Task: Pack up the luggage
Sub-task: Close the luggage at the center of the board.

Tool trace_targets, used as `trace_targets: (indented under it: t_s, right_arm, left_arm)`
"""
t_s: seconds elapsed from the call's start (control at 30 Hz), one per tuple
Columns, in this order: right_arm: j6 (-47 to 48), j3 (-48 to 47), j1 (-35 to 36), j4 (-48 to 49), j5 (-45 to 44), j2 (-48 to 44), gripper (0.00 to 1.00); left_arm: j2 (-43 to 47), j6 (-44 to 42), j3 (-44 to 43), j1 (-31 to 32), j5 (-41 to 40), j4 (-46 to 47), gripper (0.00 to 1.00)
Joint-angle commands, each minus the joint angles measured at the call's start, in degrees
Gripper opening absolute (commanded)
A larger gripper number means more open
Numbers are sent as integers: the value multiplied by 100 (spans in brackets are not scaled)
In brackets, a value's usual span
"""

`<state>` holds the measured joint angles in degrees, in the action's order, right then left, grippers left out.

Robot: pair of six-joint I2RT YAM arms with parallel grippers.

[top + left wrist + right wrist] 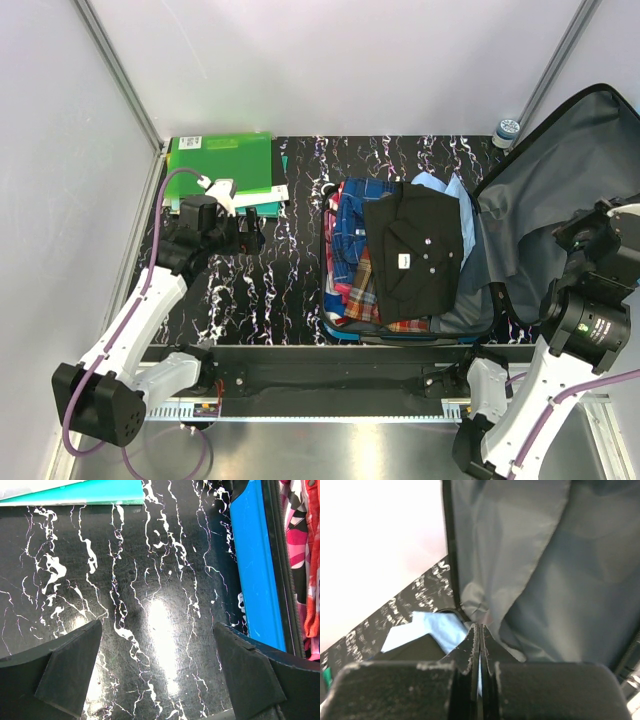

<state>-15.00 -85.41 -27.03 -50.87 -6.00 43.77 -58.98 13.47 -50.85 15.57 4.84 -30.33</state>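
The blue luggage (400, 338) lies open at the middle right of the table, with its lid (560, 150) raised to the right and grey lining showing. It holds plaid clothes (352, 270), a light blue shirt (447, 190) and a black shirt (415, 250) on top. My right gripper (583, 235) is at the lid. In the right wrist view it (480, 626) is shut, and the puckered edge of the grey lining flap (520, 555) meets its tips. My left gripper (250, 228) is open and empty over the bare table, left of the blue shell (255, 565).
Green folders (220, 160) lie at the back left corner, and their edge shows in the left wrist view (75, 492). A small round container (507, 128) stands by the back right post. White walls close in the left and back sides. The table top is black marble (290, 270).
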Motion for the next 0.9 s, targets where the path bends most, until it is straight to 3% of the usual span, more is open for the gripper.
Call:
trace_targets:
  t_s: [0.0, 0.23, 0.37, 0.53, 0.6, 0.7, 0.73, 0.77, 0.87]
  right_arm:
    - [-108, 68, 22, 191, 555, 114, 0]
    - [-91, 112, 31, 183, 644, 44, 0]
    - [199, 217, 31, 42, -777, -96, 0]
    - [437, 393, 31, 42, -1807, 148, 35]
    - [385, 193, 31, -54, -1800, 517, 41]
    - [288, -185, 31, -195, -1685, 861, 60]
    - [279, -213, 31, -195, -1711, 905, 73]
    - [288, -239, 31, -204, -1720, 958, 80]
    - [375, -284, 31, -230, -1773, 950, 94]
  left_arm:
    - [27, -47, -109, 7, -45, 176, 99]
    - [-43, -47, -101, 7, -9, 176, 99]
    - [-61, -55, -101, 7, -9, 176, 99]
    - [-157, -108, -136, 7, 8, 220, 99]
    - [-166, -143, -136, 7, -62, 211, 99]
    - [-96, -178, -83, 7, -150, 290, 99]
    - [-61, -187, -57, 7, -159, 299, 99]
    - [-43, -187, -39, 16, -176, 334, 99]
    - [18, -187, -39, 7, -212, 422, 99]
